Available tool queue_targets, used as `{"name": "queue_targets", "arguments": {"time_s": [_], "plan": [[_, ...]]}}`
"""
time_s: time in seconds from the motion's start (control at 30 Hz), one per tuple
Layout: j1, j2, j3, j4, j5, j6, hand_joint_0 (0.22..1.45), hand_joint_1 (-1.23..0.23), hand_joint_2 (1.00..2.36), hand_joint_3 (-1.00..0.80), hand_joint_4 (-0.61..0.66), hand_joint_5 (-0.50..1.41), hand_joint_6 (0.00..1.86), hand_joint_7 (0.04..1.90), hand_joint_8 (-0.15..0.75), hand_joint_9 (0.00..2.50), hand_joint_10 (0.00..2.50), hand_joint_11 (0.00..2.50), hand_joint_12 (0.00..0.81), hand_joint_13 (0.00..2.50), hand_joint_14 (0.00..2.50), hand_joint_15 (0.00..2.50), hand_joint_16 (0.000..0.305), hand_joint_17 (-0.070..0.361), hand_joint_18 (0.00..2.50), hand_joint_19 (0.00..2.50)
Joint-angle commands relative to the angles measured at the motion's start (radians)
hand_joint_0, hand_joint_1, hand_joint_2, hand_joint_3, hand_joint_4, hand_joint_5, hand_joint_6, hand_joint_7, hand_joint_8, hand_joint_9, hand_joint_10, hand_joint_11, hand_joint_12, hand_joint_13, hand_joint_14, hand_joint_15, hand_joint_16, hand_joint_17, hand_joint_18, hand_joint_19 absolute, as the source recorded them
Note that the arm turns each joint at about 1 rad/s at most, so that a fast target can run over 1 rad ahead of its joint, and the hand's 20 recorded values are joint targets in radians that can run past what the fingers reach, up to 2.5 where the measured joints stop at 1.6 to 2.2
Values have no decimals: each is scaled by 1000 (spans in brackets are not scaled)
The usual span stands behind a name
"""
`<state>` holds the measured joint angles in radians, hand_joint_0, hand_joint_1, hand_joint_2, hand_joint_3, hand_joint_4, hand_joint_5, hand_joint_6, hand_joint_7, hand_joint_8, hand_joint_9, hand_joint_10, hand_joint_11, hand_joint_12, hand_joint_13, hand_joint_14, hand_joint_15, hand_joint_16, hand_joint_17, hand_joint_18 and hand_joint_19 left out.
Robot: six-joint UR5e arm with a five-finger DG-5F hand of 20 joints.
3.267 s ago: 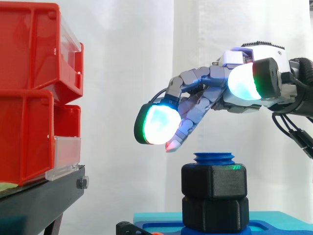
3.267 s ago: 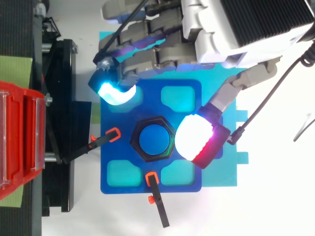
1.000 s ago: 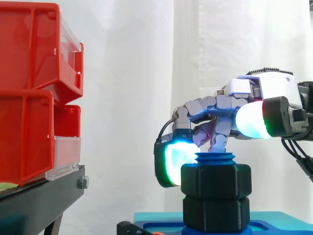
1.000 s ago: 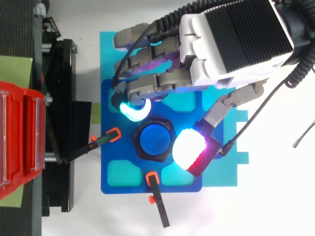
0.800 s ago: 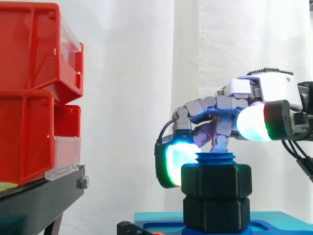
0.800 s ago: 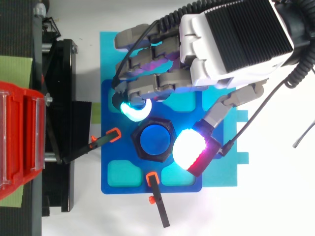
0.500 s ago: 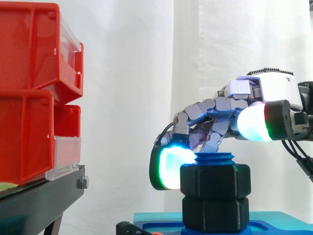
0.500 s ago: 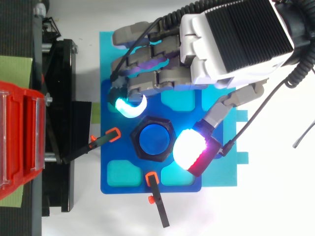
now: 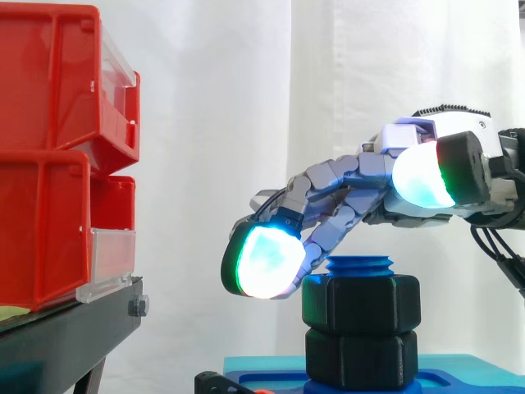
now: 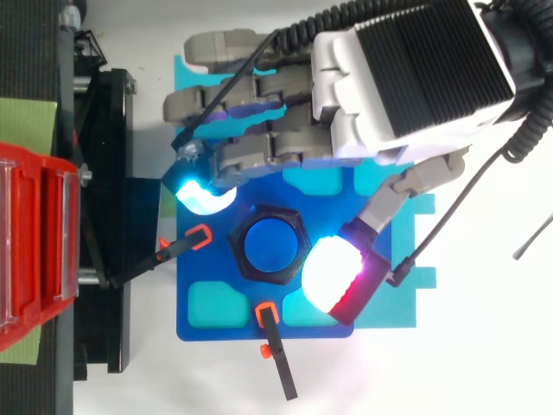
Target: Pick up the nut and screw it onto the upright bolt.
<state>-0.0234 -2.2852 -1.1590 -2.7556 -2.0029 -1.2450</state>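
A blue threaded bolt (image 9: 359, 266) stands upright on a blue base (image 10: 216, 309). Two black hex nuts sit on it, the upper nut (image 9: 359, 302) stacked on the lower nut (image 9: 358, 357). From above the nut (image 10: 269, 245) rings the bolt's blue top (image 10: 270, 245). My hand (image 9: 385, 185) hovers just above and to the right of the bolt, fingers stretched out and apart from the nut. One glowing fingertip (image 9: 262, 261) hangs left of the upper nut; the thumb's pad (image 10: 335, 272) is on the nut's right side in the top view. The hand is open and holds nothing.
Red bins (image 9: 57, 148) stand on a black stand (image 9: 66, 332) at the left. The blue base rests on a cyan plate (image 10: 389, 285). Two black clamps with orange tips (image 10: 200, 235) (image 10: 265, 315) hold the base near the bolt.
The fingers, curled down against the upper nut a second ago, have straightened and lifted off it. The hand has risen slightly and its fingertips have swung out to the left.
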Motion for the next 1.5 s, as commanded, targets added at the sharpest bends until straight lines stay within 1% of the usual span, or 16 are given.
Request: {"name": "queue_targets", "arguments": {"time_s": [0.0, 0.2, 0.27, 0.5, 0.77, 0.9, 1.0, 1.1, 1.23, 1.4, 1.47], "plan": [[10, 0, -1, -18, 4, -1, 435, -88, 1000, -500, 217, -124, 502, 697, 237, 469, 0, 0, 344, 0, 0, 0, 52, 118, 0, 0], [20, 0, -5, -39, 4, -1, 432, -83, 1000, -500, 245, -96, 502, 711, 232, 439, 0, 0, 344, 0, 0, 0, 54, 121, 0, 0], [28, 1, -16, -36, 18, 1, 432, -83, 1000, -500, 239, -87, 502, 717, 231, 457, 0, 0, 344, 0, 0, 0, 54, 121, 0, 0], [33, 1, -19, -41, 21, 1, 447, -86, 1000, -500, 230, -55, 503, 756, 216, 514, 0, 0, 329, 0, 0, 0, 53, 119, 0, 0], [31, 0, -21, -45, 21, -1, 463, -137, 1000, -500, 255, -40, 504, 856, 235, 596, 0, 0, 319, 14, 0, 0, 49, 111, 0, 0], [28, 0, -22, -45, 19, -1, 468, -154, 1000, -500, 259, -33, 504, 908, 239, 616, 0, 0, 315, 45, 0, 0, 48, 108, 0, 0], [25, 0, -34, -39, 19, 1, 470, -164, 1000, -500, 256, -29, 504, 936, 244, 631, 0, 0, 319, 63, 0, 0, 47, 107, 0, 0], [20, 0, -36, -39, 18, -1, 474, -177, 1000, -500, 256, -22, 504, 984, 251, 662, 0, 0, 317, 103, 0, 0, 46, 104, 0, 0], [17, 0, -36, -38, 18, -1, 480, -191, 1000, -500, 239, -11, 505, 1067, 256, 707, 0, 0, 314, 139, 0, 0, 45, 100, 0, 0], [13, 0, -36, -36, 15, -1, 486, -205, 1000, -500, 188, 3, 504, 1164, 264, 739, 0, 0, 306, 179, 0, 0, 43, 97, 0, 0], [11, 1, -36, -35, 15, -1, 492, -214, 1000, -500, 167, 12, 504, 1221, 266, 789, 0, 0, 303, 204, 0, 0, 42, 94, 0, 0]]}}
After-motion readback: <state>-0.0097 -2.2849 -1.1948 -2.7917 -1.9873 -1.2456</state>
